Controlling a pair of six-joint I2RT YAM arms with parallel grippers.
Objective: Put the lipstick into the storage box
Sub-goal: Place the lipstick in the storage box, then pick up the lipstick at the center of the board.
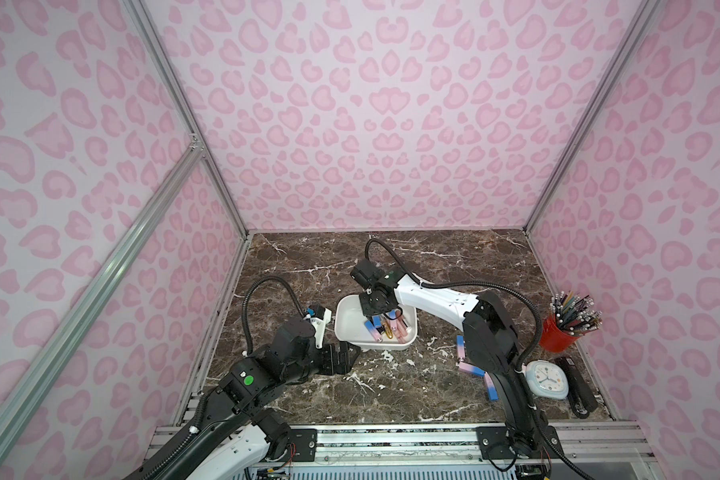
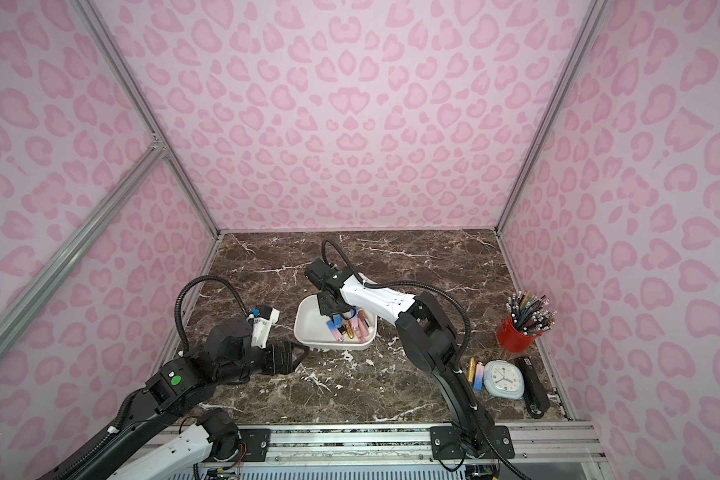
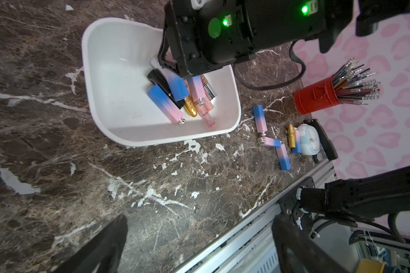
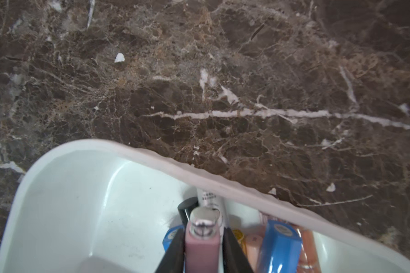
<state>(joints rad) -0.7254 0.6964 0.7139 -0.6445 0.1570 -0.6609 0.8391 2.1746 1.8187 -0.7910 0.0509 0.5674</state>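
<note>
In both top views the white box stands near the middle of the brown desk. The right tool hangs over the box and points down at the other lipsticks inside. Its fingers are too small here to judge. The left tool is near the box, with its fingers spread and nothing between them. Loose lipsticks lie on the desk by the right arm, near a red cup of pencils.

In the left wrist view the two fingers of the left tool are wide apart over bare desk. The box holds the other lipsticks at one side. The right arm covers the place just above them.

In the right wrist view a pink lipstick with a silver end stands between the black fingers of the right tool. It is inside the box, among the other lipsticks. The fingers are close at both its sides, but I cannot tell if they press it.
</note>
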